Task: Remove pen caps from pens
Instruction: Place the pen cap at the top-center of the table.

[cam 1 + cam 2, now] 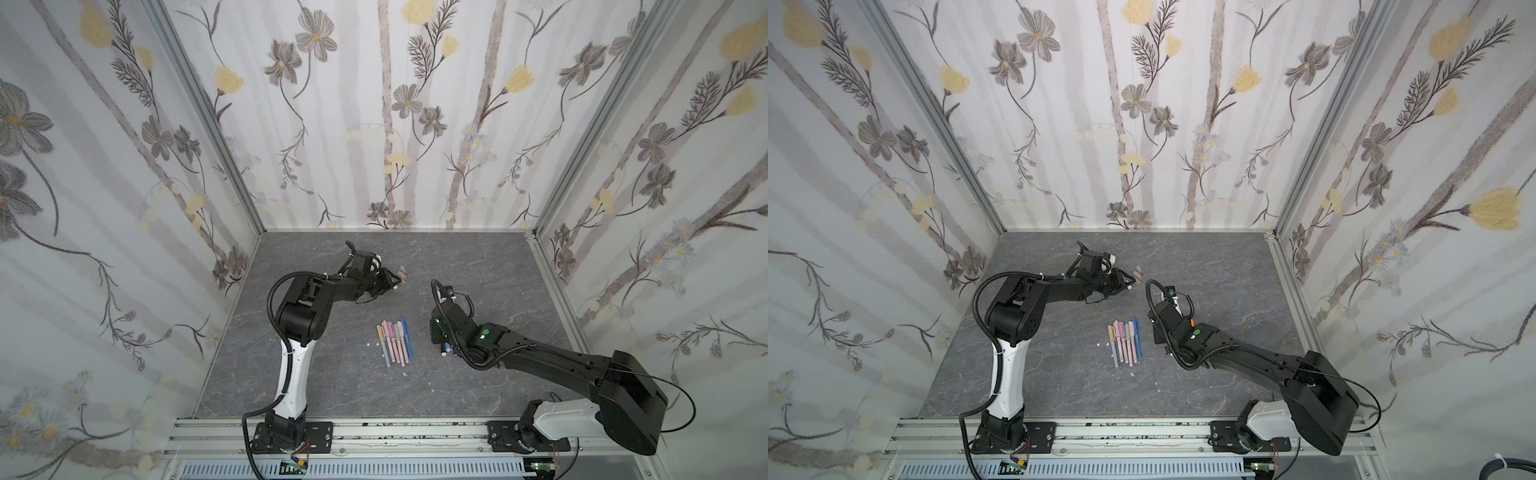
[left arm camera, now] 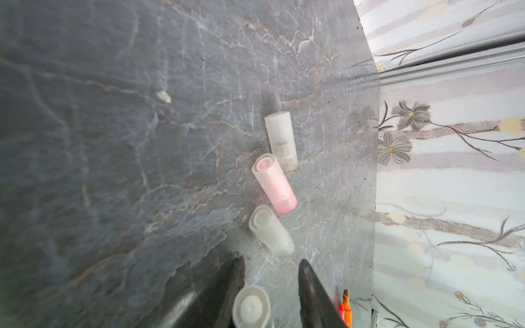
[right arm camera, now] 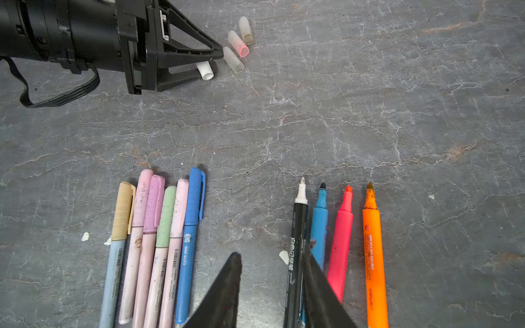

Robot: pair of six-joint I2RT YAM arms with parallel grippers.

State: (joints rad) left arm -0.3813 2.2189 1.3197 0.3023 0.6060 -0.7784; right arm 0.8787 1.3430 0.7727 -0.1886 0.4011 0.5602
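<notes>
In both top views the left gripper reaches toward the far middle of the grey stone-patterned table, where a small cluster of loose pen caps lies. That spot looks chosen as a drop-off, well apart from the pens. Nearer the rail, six capped pens lie side by side, and the right gripper hangs well above the table just beside them. In the left wrist view the left jaws stand apart with a white cap between them and a clear gap on one side, so it seems to lie loose rather than pinched. Just past the gripper, a greenish clear cap, a pink-tinted cap and a frosted white cap lie close together in a rough line. In the right wrist view the right jaws are apart too, clamped on nothing that shows. A black-and-white marker runs between them, close to one finger, flat on the table beside a blue marker, a red-pink highlighter and an orange highlighter. All four have bare tips pointing the same way, probably parked as the finished group. The capped pens lie on the other side, caps level, which should make the next pick easy. Four caps look done, with six to go.
</notes>
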